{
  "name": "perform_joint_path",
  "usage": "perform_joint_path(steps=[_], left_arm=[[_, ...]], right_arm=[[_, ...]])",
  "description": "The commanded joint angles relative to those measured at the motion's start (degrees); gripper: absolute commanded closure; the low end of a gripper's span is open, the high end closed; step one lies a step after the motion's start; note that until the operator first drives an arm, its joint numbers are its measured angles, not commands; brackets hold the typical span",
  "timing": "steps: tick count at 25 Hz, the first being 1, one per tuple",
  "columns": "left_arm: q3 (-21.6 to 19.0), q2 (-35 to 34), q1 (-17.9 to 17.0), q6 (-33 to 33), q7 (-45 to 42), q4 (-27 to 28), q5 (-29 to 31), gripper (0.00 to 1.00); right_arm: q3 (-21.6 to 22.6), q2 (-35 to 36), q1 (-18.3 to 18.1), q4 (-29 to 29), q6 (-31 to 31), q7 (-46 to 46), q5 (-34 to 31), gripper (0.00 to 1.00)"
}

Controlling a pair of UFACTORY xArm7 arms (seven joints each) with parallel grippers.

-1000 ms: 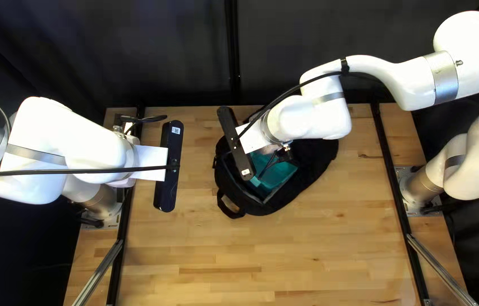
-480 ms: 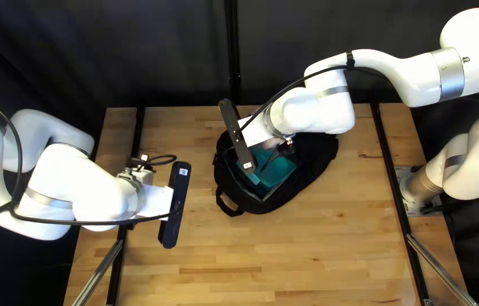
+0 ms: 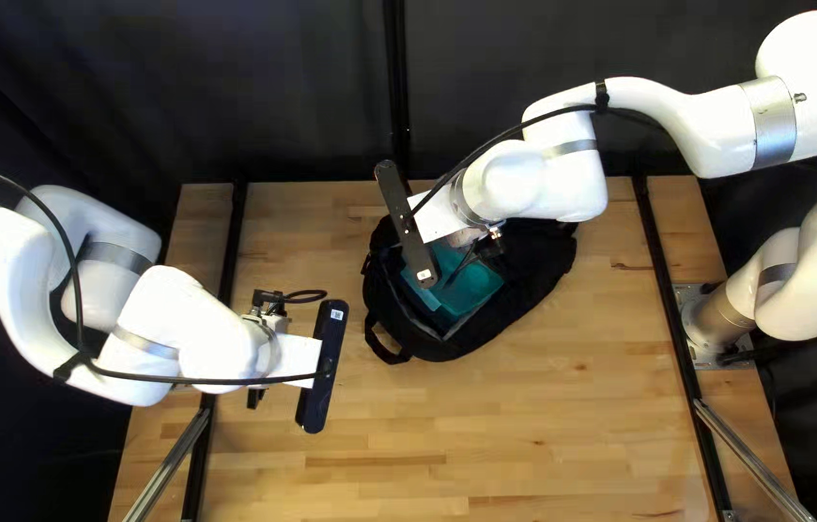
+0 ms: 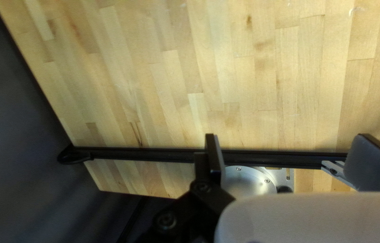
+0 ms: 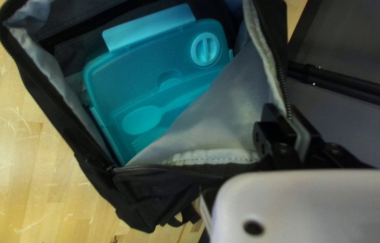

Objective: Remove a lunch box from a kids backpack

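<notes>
The lunch box [image 3: 474,285] is sitting inside the open main compartment of the black backpack [image 3: 534,275], and the backpack is lying on the wooden bench [image 3: 524,416]. The box is teal, and its lid is showing a round dial [image 5: 205,49], a pale flap [image 5: 149,27] along one side and the shape of a spoon [image 5: 141,119]. The grey lining [image 5: 226,103] of the backpack is covering one corner of the box.

My right hand [image 3: 491,252] is being closed on the edge [image 5: 276,74] of the backpack opening: its two fingers are pinching the cloth near the zipper from both sides. It is not touching the lunch box.

My left hand [image 3: 256,396] is hanging over the bench, at the left of the top left view, well apart from the backpack. Its fingers are standing wide open, and they are gripping nothing. In the left wrist view, a black rail [image 4: 154,154] is running along the bench, and a round metal base [image 4: 247,181] is showing between the fingers.
</notes>
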Motion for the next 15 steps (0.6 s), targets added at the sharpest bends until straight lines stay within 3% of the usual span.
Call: perform_joint_path(steps=[1,8,15], left_arm=[[0.0,0.0,0.0,0.0,0.0,0.0,0.0,0.0],[-4.7,10.8,3.3,-10.8,-6.4,5.0,11.3,0.0],[-5.8,10.8,4.6,-20.2,-10.5,1.1,19.1,0.0]], right_arm=[[0.0,-0.2,0.0,-0.3,-0.9,0.6,0.2,1.0],[0.9,0.2,0.9,2.5,1.1,0.2,0.5,1.0],[1.3,1.2,1.5,4.7,3.0,-0.1,0.4,1.0]])
